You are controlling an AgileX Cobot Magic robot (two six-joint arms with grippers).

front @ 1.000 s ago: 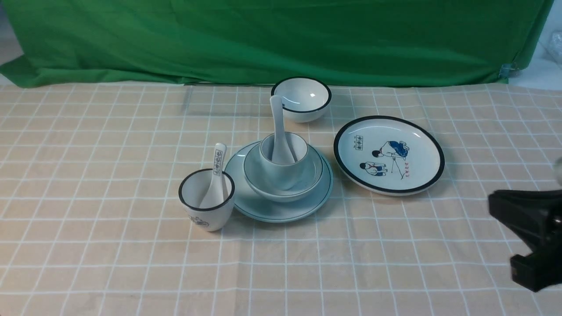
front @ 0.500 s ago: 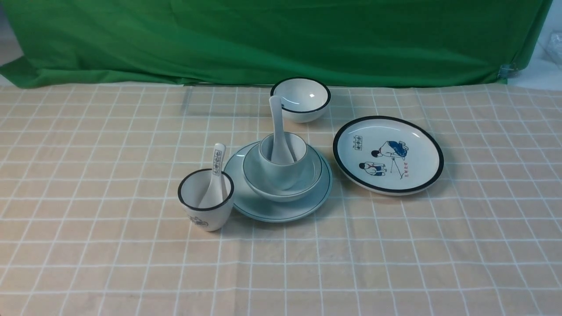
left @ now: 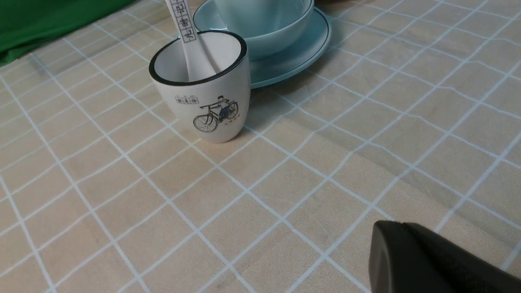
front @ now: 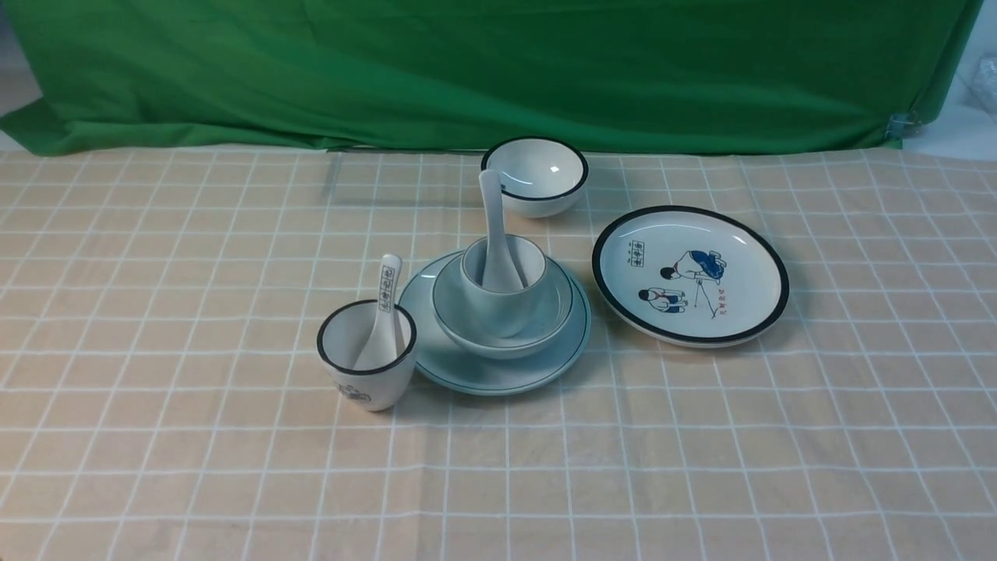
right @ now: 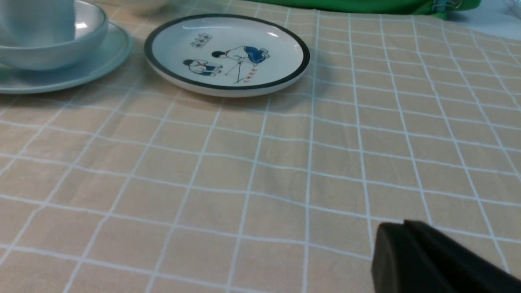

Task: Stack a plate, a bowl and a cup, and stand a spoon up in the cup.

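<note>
The pale blue plate [front: 475, 372] lies mid-table. The pale blue bowl [front: 458, 305] sits on it, the pale blue cup [front: 500, 305] stands in the bowl, and the plain white spoon [front: 491, 218] stands in the cup, handle up. The stack also shows in the left wrist view as plate [left: 297, 55] and bowl [left: 276, 34], and in the right wrist view as plate [right: 97, 67], bowl [right: 61, 55] and cup [right: 36, 20]. Neither gripper shows in the front view. My left gripper [left: 401, 224] and right gripper [right: 403, 224] are shut and empty, low over the cloth, apart from the stack.
A white black-rimmed cup [front: 366, 366] with a bicycle print [left: 215, 116] holds a marked spoon [front: 385, 292] just left of the stack. A picture plate [front: 689, 273] lies to the right and a white black-rimmed bowl [front: 534, 175] behind. A green cloth hangs at the back.
My right arm, at the front view's right edge one second ago, has drawn back out of that view. The dishes have not moved.
</note>
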